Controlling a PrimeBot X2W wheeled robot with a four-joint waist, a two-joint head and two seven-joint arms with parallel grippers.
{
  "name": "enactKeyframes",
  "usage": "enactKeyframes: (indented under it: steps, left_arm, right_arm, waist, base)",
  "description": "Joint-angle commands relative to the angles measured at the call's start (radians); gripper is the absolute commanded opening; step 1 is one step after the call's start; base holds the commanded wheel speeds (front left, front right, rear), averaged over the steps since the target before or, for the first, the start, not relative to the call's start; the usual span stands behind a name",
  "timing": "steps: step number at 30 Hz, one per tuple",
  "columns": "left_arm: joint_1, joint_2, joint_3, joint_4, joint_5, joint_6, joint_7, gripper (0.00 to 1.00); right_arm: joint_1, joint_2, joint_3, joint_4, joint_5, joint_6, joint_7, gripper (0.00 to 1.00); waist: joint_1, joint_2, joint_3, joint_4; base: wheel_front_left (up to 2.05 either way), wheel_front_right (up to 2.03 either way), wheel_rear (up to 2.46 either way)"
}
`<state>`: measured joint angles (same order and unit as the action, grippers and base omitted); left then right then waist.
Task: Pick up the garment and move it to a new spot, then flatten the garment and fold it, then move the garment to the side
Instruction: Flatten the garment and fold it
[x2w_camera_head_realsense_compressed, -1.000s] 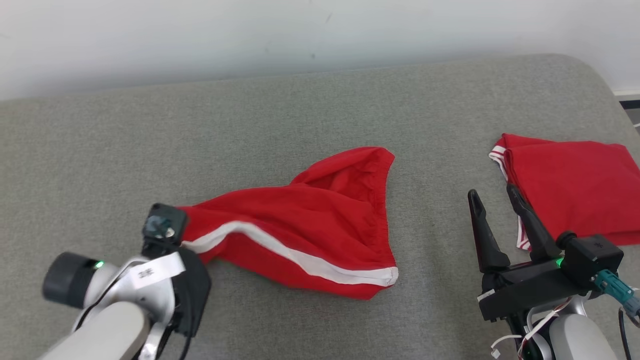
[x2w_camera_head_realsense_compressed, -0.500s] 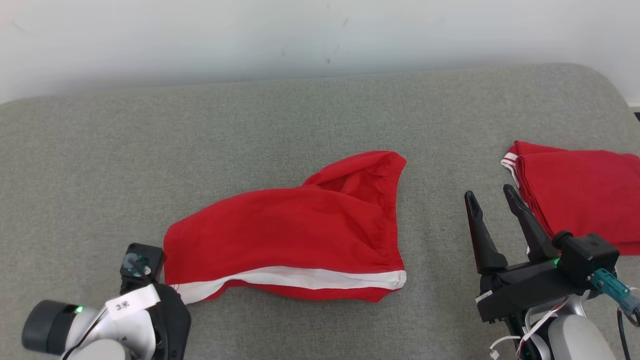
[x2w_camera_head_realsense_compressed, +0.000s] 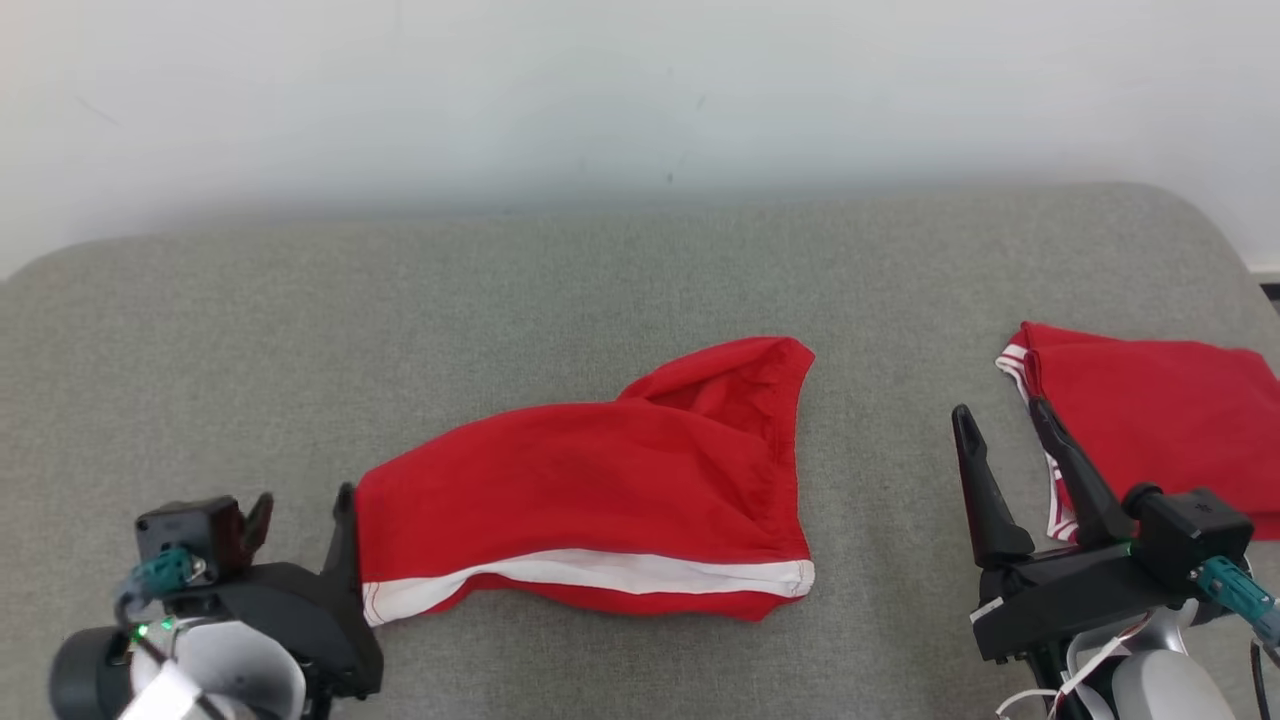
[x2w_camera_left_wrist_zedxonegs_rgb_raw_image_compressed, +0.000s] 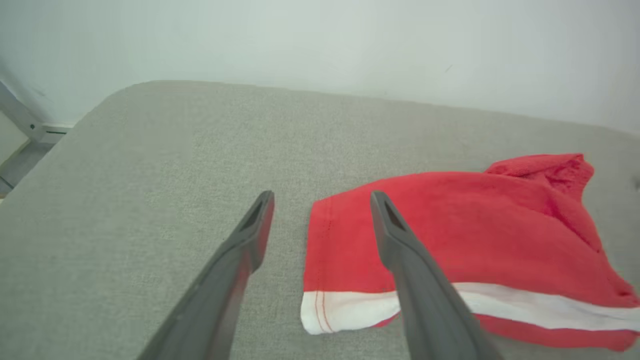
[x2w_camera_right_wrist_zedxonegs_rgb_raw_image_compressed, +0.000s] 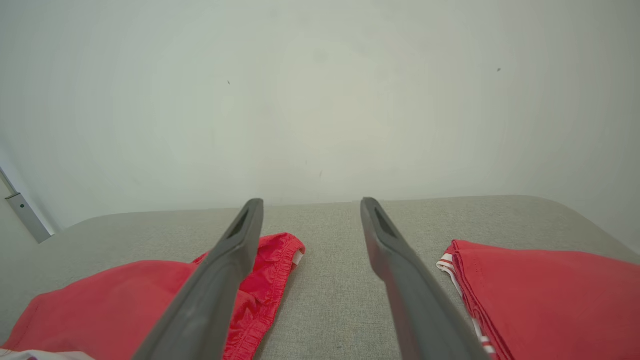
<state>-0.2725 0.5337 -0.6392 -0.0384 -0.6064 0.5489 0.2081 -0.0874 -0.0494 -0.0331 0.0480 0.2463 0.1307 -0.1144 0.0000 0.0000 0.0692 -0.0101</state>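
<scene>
Seemingly a bare test room: grey fabric-covered surface (x2w_camera_head_realsense_compressed: 600, 270) against plain white wall (x2w_camera_head_realsense_compressed: 640, 90).

The head camera looks forward and down onto the grey fabric-covered surface (x2w_camera_head_realsense_compressed: 640, 280), facing the pale wall (x2w_camera_head_realsense_compressed: 640, 90). The left wrist camera sits low and close, looking along the left claw (x2w_camera_left_wrist_zedxonegs_rgb_raw_image_compressed: 322, 197) across the red cloth garment with a white stripe (x2w_camera_left_wrist_zedxonegs_rgb_raw_image_compressed: 450, 225). The right wrist camera, tilted higher along the right claw (x2w_camera_right_wrist_zedxonegs_rgb_raw_image_compressed: 311, 202), faces the wall. All three share that garment; head and right wrist also share the folded red cloth pile (x2w_camera_right_wrist_zedxonegs_rgb_raw_image_compressed: 550, 290)
</scene>
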Motion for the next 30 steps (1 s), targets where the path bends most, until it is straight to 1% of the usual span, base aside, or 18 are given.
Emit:
enactKeyframes:
  steps: [1, 2, 3, 7, 8, 9, 10, 12, 13, 14, 17, 19, 22, 24, 25, 26, 27, 30]
  left_arm:
    - [0.022, -0.032, 0.031, 0.009, -0.027, -0.017, -0.082, 1.00]
    - [0.032, -0.052, 0.051, 0.016, -0.041, -0.025, -0.135, 1.00]
    - [0.043, -0.080, 0.069, 0.023, -0.065, -0.043, -0.184, 1.00]
    - [0.061, -0.143, 0.131, 0.063, -0.106, -0.109, -0.374, 1.00]
    - [0.063, -0.170, 0.157, 0.069, -0.137, -0.134, -0.412, 1.00]
    - [0.061, -0.175, 0.173, 0.081, -0.133, -0.150, -0.436, 1.00]
    - [0.062, -0.201, 0.201, 0.084, -0.158, -0.178, -0.454, 1.00]
    - [0.059, -0.218, 0.237, 0.098, -0.144, -0.225, -0.469, 1.00]
    - [0.064, -0.248, 0.267, 0.096, -0.163, -0.254, -0.473, 1.00]
    - [0.061, -0.259, 0.301, 0.085, -0.136, -0.280, -0.475, 1.00]
    - [0.101, -0.307, 0.370, 0.074, -0.099, -0.383, -0.473, 1.00]
    - [0.121, -0.328, 0.406, 0.070, -0.060, -0.448, -0.473, 1.00]
    - [0.164, -0.340, 0.434, 0.081, 0.006, -0.526, -0.473, 1.00]
    - [0.193, -0.345, 0.449, 0.092, 0.038, -0.562, -0.473, 1.00]
    - [0.205, -0.344, 0.455, 0.098, 0.065, -0.573, -0.473, 1.00]
    - [0.205, -0.344, 0.455, 0.098, 0.065, -0.573, -0.473, 1.00]
    - [0.217, -0.351, 0.463, 0.100, 0.072, -0.586, -0.474, 1.00]
    - [0.263, -0.359, 0.476, 0.110, 0.127, -0.602, -0.474, 1.00]
  right_arm:
    - [0.010, -0.003, -0.012, 0.008, 0.014, 0.000, -0.011, 1.00]
    - [0.011, -0.003, -0.017, 0.015, 0.013, 0.000, -0.012, 1.00]
    - [0.009, -0.003, -0.021, 0.020, 0.016, 0.000, -0.020, 1.00]
    - [0.015, -0.003, -0.032, 0.042, 0.030, 0.000, -0.027, 1.00]
    - [0.015, -0.003, -0.033, 0.046, 0.033, 0.000, -0.028, 1.00]
    - [0.015, -0.003, -0.036, 0.050, 0.038, 0.000, -0.031, 1.00]
    - [0.015, -0.003, -0.037, 0.055, 0.042, 0.000, -0.031, 1.00]
    - [0.016, -0.003, -0.036, 0.063, 0.053, 0.000, -0.037, 1.00]
    - [0.016, -0.003, -0.035, 0.067, 0.058, 0.000, -0.040, 1.00]
    - [0.015, -0.003, -0.032, 0.069, 0.063, 0.000, -0.044, 1.00]
    - [0.013, -0.003, -0.017, 0.083, 0.077, 0.000, -0.055, 1.00]
    - [0.011, -0.003, -0.004, 0.094, 0.081, 0.000, -0.063, 1.00]
    - [0.011, -0.003, 0.013, 0.110, 0.073, 0.000, -0.076, 1.00]
    - [0.014, -0.003, 0.024, 0.120, 0.066, 0.000, -0.088, 1.00]
    - [0.015, -0.003, 0.028, 0.125, 0.060, 0.000, -0.093, 1.00]
    - [0.015, -0.003, 0.028, 0.125, 0.060, 0.000, -0.093, 1.00]
    - [0.018, -0.003, 0.032, 0.130, 0.053, 0.000, -0.100, 1.00]
    - [0.026, -0.003, 0.034, 0.144, 0.012, 0.000, -0.110, 1.00]
  waist:
    - [0.0000, 0.0000, -0.030, 0.006]
    - [0.0000, 0.0000, -0.039, 0.007]
    - [0.0000, 0.0000, -0.048, 0.008]
    - [0.0000, 0.0000, -0.077, 0.015]
    - [0.0000, 0.0000, -0.081, 0.018]
    - [0.0000, 0.0000, -0.086, 0.020]
    - [0.0000, 0.0000, -0.090, 0.023]
    - [0.0000, 0.0000, -0.098, 0.027]
    - [0.0000, 0.0000, -0.101, 0.028]
    - [0.0000, 0.0000, -0.103, 0.030]
    - [0.0000, 0.0000, -0.110, 0.032]
    - [0.0000, 0.0000, -0.113, 0.031]
    - [0.0000, 0.0000, -0.117, 0.029]
    - [0.0000, 0.0000, -0.120, 0.028]
    - [0.0000, 0.0000, -0.121, 0.027]
    - [0.0000, 0.0000, -0.121, 0.027]
    - [0.0000, 0.0000, -0.123, 0.027]
    - [0.0000, 0.0000, -0.127, 0.026]
  base:
    - [0.00, 0.00, 0.00]
    - [0.00, 0.00, 0.00]
    - [0.00, 0.00, 0.00]
    - [0.00, 0.00, 0.00]
    - [0.00, 0.00, 0.00]
    - [0.00, 0.00, 0.00]
    - [0.00, 0.00, 0.00]
    - [0.00, 0.00, 0.00]
    - [0.00, 0.00, 0.00]
    - [0.00, 0.00, 0.00]
    - [0.00, 0.00, 0.00]
    - [0.00, 0.00, 0.00]
    - [0.00, 0.00, 0.00]
    - [0.00, 0.00, 0.00]
    - [0.00, 0.00, 0.00]
    - [0.00, 0.00, 0.00]
    - [0.00, 0.00, 0.00]
    - [0.00, 0.00, 0.00]
